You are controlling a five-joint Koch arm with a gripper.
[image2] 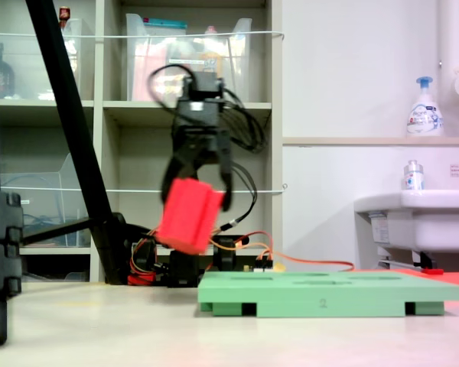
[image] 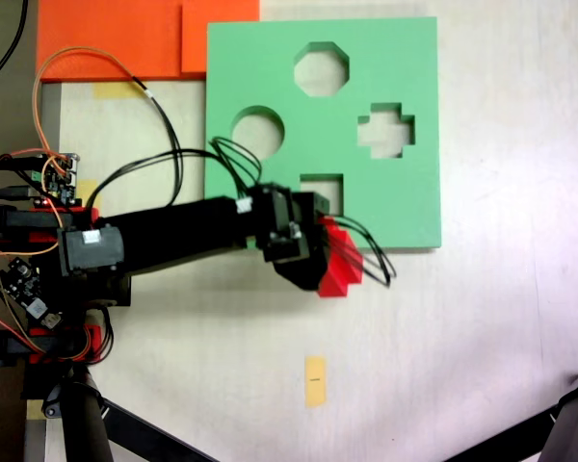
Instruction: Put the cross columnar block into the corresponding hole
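Cross columnar block [image2: 188,216], bright red foam, hangs tilted in the grip of the Koch arm's gripper [image2: 201,195], well clear of the table [image: 482,337] in the second exterior view. The black fingers [image2: 226,180] are closed on the block's upper part, holding it fast.

Seen in the first exterior view, the block [image: 342,265] sits at the near edge of the green board [image: 270,58], just below its square cutout [image: 328,188]. The corresponding hole [image: 385,130], the plus-shaped opening, lies further in and towards the first exterior view's right, empty and unobstructed. An octagonal cutout [image: 321,67] and a round cutout [image: 258,132] flank it.

From where one stands, the carry looks only partly done. The job now calls for moving the block across to the plus-shaped opening, levelling it out of its present tilt, and turning it until its arms line up with the cutout before lowering. Soft foam may forgive a small misalignment, but a skewed descent would likely catch on the rim.
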